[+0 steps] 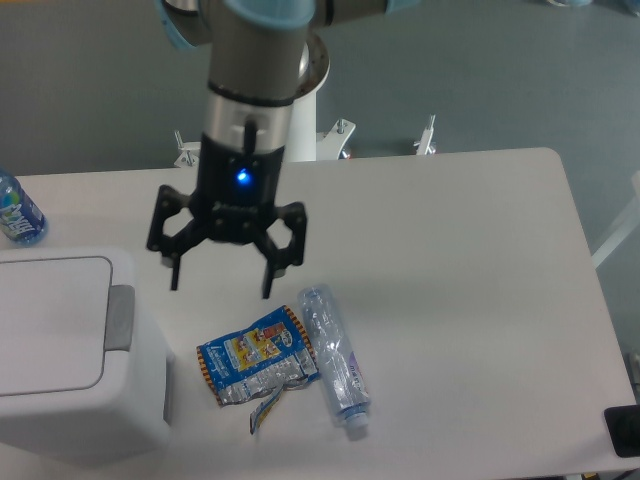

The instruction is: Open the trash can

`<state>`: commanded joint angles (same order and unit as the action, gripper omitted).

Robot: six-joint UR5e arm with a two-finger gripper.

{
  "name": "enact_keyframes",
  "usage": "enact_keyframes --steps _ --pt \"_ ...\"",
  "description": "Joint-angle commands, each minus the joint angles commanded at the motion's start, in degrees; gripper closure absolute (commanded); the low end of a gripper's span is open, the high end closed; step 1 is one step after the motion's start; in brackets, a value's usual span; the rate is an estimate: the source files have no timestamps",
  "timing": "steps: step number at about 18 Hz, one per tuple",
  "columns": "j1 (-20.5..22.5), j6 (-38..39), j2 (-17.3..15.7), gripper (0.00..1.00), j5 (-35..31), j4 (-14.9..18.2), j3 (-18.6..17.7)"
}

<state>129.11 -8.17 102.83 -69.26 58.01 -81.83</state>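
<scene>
The trash can (70,350) is a large white boxy bin at the lower left, its flat lid panel down and a grey button (121,318) on its right rim. My gripper (222,289) hangs open above the table, just right of the bin and a little beyond the button, with nothing between its fingers. The black fingers point down and spread wide.
A crumpled blue snack wrapper (258,360) and a clear plastic bottle (334,358) lie on the table right of the bin. A blue-labelled bottle (16,212) stands at the far left edge. The arm's base stands behind the table.
</scene>
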Motion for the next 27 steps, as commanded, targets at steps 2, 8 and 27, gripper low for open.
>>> enact_keyframes --steps 2,8,27 --pt "-0.2 0.3 0.3 0.00 0.0 0.0 -0.1" --pt "-0.5 0.4 1.0 0.00 0.0 0.0 -0.1" --pt "-1.9 1.2 2.0 0.00 -0.2 -0.1 -0.4"
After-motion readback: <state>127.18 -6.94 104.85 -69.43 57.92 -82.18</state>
